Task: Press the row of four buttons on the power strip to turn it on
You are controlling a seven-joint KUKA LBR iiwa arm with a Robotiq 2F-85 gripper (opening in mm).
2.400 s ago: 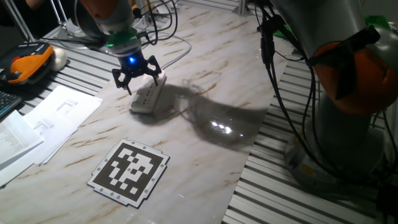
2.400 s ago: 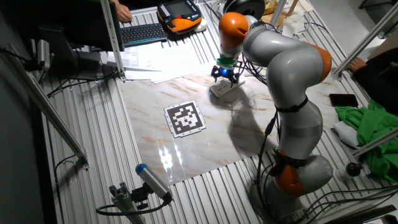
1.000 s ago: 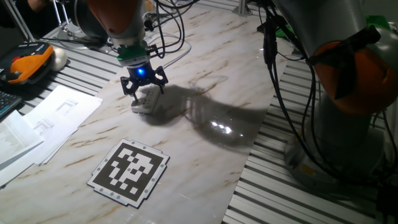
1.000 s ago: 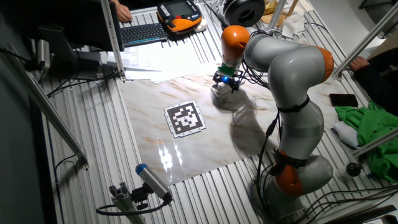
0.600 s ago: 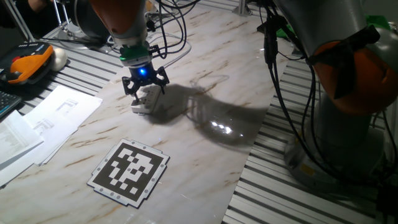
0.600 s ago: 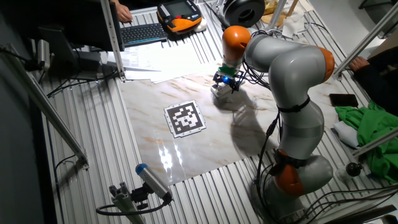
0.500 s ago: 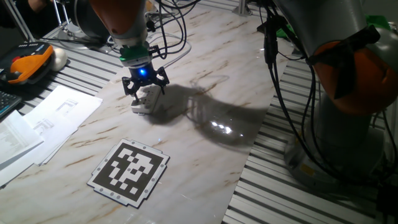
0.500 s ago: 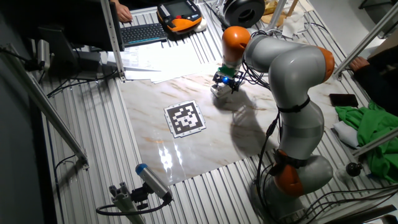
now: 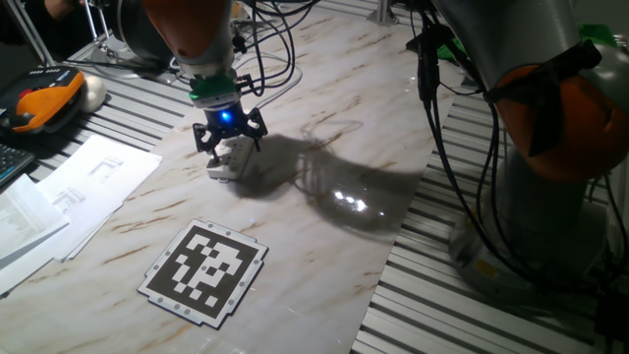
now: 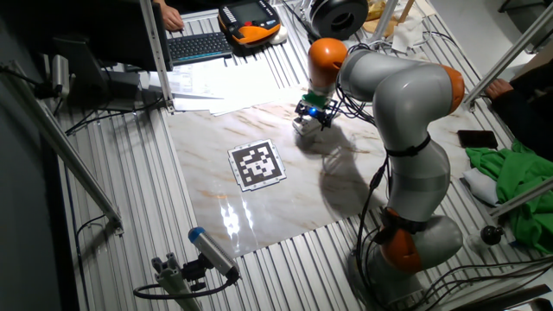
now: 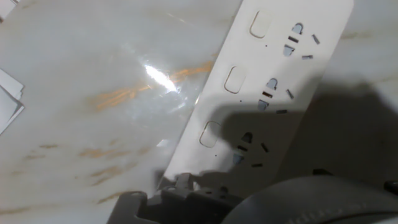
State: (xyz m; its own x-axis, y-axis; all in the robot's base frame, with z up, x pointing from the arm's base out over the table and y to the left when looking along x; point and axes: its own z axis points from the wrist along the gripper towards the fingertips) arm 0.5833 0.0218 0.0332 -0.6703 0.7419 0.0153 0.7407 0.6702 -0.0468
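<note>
Power strip (image 9: 224,161) flat on the marble counter (image 9: 324,211), toward the far edge beside the papers (image 9: 93,172), well clear of the patterned marker board (image 9: 205,270). Long axis slanting toward the far edge, three rounded buttons (image 11: 235,79) lined along one side in the hand view. Gripper (image 9: 228,146) low over the near end; fully open. Barely changed from half a second ago; earlier higher over the same end.
</note>
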